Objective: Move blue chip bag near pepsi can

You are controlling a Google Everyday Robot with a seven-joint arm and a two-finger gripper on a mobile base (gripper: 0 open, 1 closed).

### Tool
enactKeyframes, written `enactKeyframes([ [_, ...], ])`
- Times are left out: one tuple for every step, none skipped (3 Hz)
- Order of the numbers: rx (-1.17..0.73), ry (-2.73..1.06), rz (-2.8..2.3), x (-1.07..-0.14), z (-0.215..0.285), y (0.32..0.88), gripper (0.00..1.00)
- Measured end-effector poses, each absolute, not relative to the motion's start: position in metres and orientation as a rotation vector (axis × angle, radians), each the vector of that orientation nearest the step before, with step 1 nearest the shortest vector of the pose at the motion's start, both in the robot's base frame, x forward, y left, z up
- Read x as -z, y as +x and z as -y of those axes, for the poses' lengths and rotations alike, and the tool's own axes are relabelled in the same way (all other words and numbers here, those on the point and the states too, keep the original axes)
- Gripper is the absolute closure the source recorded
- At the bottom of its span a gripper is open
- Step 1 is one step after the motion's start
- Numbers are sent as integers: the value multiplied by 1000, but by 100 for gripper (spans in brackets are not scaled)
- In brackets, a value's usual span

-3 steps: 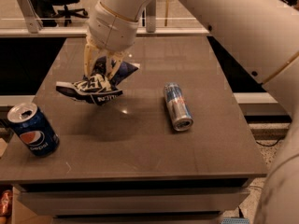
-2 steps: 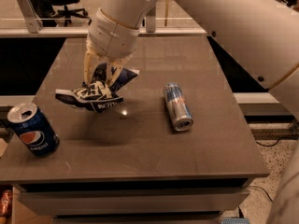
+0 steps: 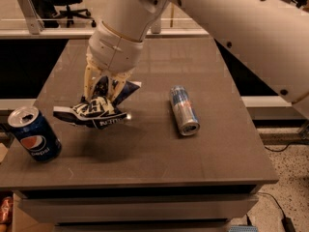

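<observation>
The arm [image 3: 241, 28] is a thick, smooth, cream-white shell with a few small dark screw holes. Its wrist [image 3: 116, 47] is a rounded white collar with shallow seams. The gripper [image 3: 102, 100], touching the top of the bag [image 3: 96, 114], has slim, tapering, pale yellowish fingers [image 3: 88, 81].

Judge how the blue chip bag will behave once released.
Probably floppy and light: the blue chip bag droops crumpled from the gripper, which is shut on it over the table's left half. Its flat, creased shape is unlikely to roll.
</observation>
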State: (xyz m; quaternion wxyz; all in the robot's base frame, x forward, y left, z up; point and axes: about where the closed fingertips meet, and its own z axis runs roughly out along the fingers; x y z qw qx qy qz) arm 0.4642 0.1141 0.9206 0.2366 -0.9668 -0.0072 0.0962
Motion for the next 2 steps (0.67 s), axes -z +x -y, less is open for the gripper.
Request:
enactKeyframes([
  [-257, -2649, 76, -921, -116, 447, 100],
  [-240, -2654, 133, -924, -118, 429, 100],
])
